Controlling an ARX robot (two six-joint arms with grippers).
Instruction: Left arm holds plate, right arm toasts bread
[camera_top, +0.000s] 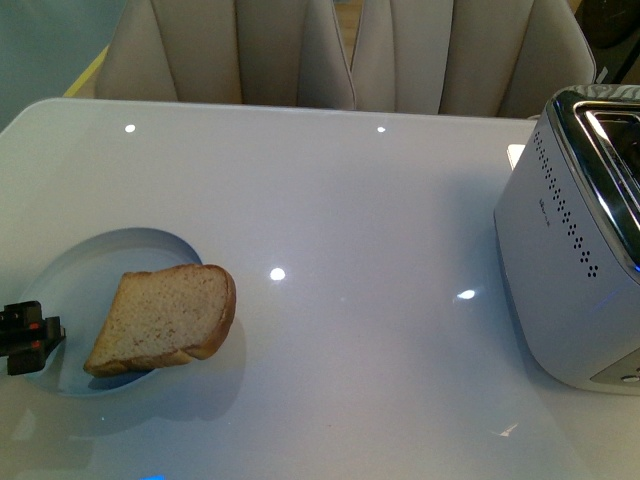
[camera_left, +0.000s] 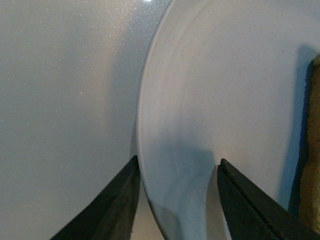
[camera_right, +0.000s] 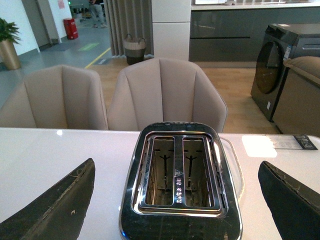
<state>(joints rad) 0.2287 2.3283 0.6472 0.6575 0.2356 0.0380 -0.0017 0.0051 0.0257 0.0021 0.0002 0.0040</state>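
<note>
Our left gripper is sitting at the near left side of the table, right at the edge of the plate. Its two dark fingers are standing apart, and they are not squeezing. In the left wrist view, the plate's rim is running up between them. One finger is sitting just outside the rim, over the table, and the other is lying over the inside of the plate. We are seeing bare plate in the gap between them.

The bread is lying on the side of the plate away from our left gripper. Part of the slice is resting on the plate, and its rounded top is poking out past the rim over the table. It is not touching the gripper.

Our right gripper is spread wide with nothing in it. We are only seeing it in the right wrist view, where it is pointing at the toaster. The toaster is standing on the right side of the table, well apart from the plate. Its two slots are facing up, and we are seeing only the metal racks inside them.

Behind the table, pale chairs are standing side by side.
</note>
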